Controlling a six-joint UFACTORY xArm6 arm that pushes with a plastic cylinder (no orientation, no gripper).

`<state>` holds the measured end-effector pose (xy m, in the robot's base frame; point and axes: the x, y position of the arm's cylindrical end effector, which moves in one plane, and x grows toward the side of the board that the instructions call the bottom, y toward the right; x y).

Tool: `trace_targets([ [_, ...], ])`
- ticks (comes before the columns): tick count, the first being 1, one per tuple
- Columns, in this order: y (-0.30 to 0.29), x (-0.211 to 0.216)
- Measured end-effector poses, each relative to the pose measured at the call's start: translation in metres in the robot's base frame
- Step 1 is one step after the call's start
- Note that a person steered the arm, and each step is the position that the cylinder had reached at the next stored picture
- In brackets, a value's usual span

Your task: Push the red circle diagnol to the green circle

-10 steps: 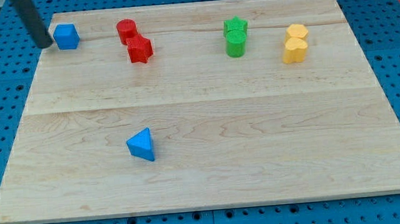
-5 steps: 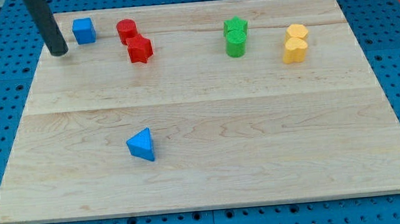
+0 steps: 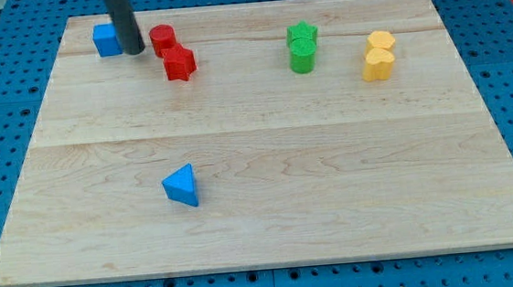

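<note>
The red circle (image 3: pixel 162 38) stands near the view's top left, touching the red star (image 3: pixel 178 63) just below it. The green circle (image 3: pixel 302 56) stands at the view's top, right of centre, with the green star (image 3: pixel 302 34) touching it from above. My tip (image 3: pixel 134 52) is on the board between the blue cube (image 3: pixel 106 39) and the red circle, just left of the red circle and close to both.
A blue triangle (image 3: pixel 182 185) lies lower on the board, left of centre. Two yellow blocks (image 3: pixel 379 55) stand together at the view's top right. The wooden board (image 3: pixel 264 244) sits on a blue perforated table.
My tip has moved right, from left of the blue cube to between the cube and the red circle. The blue cube shifted right earlier and has stayed put since.
</note>
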<state>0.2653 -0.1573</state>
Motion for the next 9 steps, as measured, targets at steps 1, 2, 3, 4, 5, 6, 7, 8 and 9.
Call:
trace_targets([
  [1,0.040,-0.006],
  [2,0.063,-0.011],
  [3,0.055,-0.040],
  [4,0.086,-0.023],
  [5,0.087,0.050],
  [6,0.154,0.108],
  [7,0.169,0.121],
  [8,0.158,0.130],
  [9,0.103,0.148],
])
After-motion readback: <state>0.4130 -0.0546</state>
